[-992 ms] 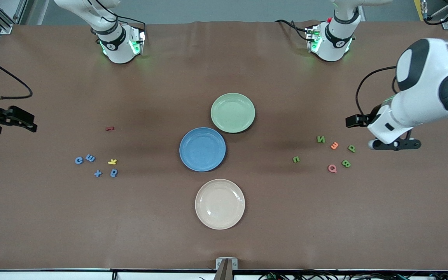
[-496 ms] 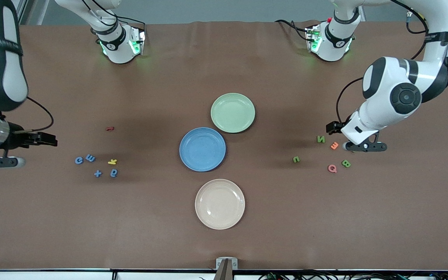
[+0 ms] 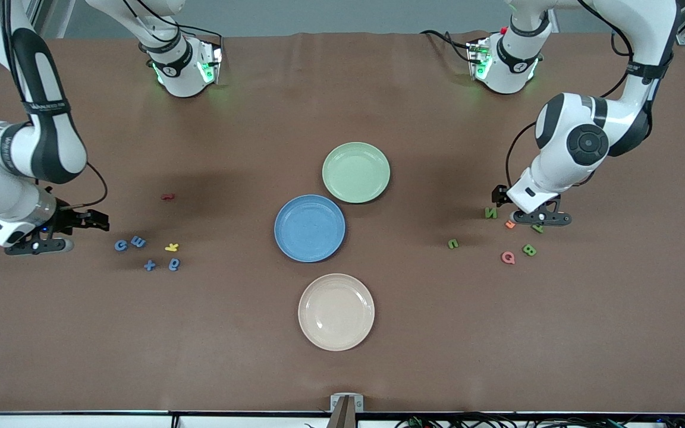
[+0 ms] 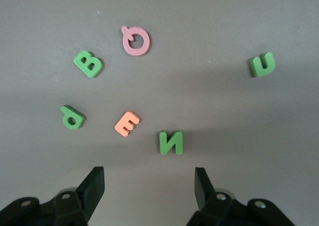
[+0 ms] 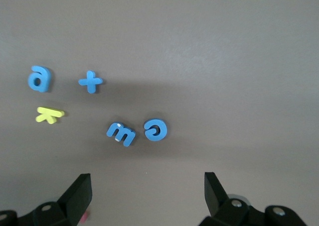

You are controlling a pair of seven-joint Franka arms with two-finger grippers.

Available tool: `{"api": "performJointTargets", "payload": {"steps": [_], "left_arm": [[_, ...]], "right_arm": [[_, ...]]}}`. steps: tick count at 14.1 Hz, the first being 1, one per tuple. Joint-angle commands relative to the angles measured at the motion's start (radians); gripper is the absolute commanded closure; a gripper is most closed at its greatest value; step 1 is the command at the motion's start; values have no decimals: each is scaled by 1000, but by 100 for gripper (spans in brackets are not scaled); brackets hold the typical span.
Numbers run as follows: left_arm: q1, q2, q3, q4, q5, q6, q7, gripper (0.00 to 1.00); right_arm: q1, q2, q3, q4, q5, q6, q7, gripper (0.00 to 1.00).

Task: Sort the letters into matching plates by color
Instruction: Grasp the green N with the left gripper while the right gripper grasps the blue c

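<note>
hovering spread-fingered, left gripper (image 4: pixel 148 183) over green letters (image 4: pixel 171 142), right gripper (image 5: pixel 147 193) over blue letters (image 5: pixel 121 133)

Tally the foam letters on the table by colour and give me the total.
Blue letters: 4
Green letters: 4
Yellow letter: 1
Orange letter: 1
Pink letter: 1
Dark red letter: 1
Total: 12
</note>
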Motion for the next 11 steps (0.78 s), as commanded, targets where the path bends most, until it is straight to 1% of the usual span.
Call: {"api": "performJointTargets", "payload": {"steps": [1,2,6,8,10,11], "left_arm": [[5,34,-7,-38,17,61,5,29],[2,59,-7,-38,18,82,7,32],[4,145,-7,-25,18,165,22,34],[4,162,-7,-24,17,172,21,37],[2,163,-7,-24,17,172,20,42],[2,174,-7,-22,18,172,20,43]], "right_arm": [[-11,35,12,-65,-9,133,-6,0],[-13,64,12,-70,-9,166,-6,0],[-13,148,12,-75,-9,275,-6,1],[-21,165,12,-65,-9,280,-11,5],[-30,167,12,-52,-9,269,-34,5],[-34,176,12,-38,-9,269,-78,5]]}}
